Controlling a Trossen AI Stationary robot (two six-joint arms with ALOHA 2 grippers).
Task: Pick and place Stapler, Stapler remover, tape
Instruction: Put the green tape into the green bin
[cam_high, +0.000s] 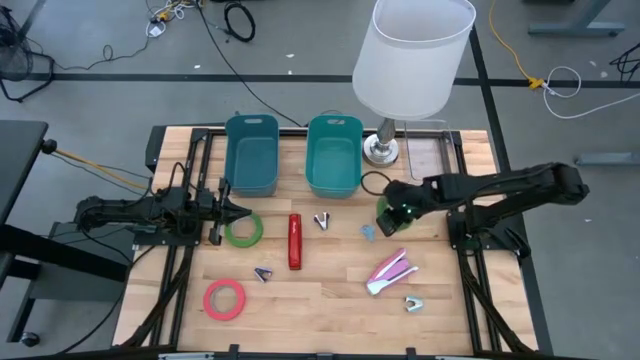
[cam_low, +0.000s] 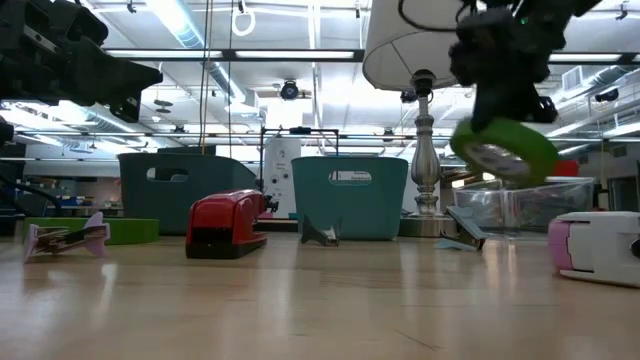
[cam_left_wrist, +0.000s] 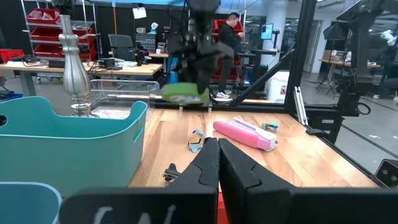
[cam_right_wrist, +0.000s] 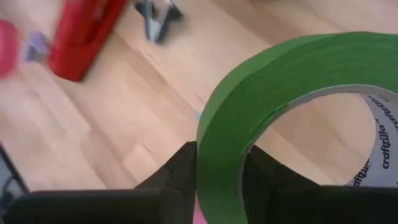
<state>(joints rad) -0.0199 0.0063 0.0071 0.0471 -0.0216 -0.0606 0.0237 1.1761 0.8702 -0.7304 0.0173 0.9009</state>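
Green tape roll (cam_right_wrist: 292, 118) fills my right wrist view, its wall pinched between the right hand's (cam_high: 392, 211) fingers and carried clear of the desk (cam_high: 330, 290), just beside the right teal bin (cam_high: 333, 155), presumably its destination. My left hand (cam_high: 232, 210) waits closed beside a second green roll (cam_high: 243, 230). Red stapler (cam_high: 294, 241), pink stapler (cam_high: 391, 272) and removers lie unsorted.

Bare table (cam_high: 330, 290) lies between the red stapler (cam_high: 294, 241) and pink stapler (cam_high: 391, 270). Two bins (cam_high: 251, 152) and the lamp (cam_high: 412, 60) wall off the far edge.
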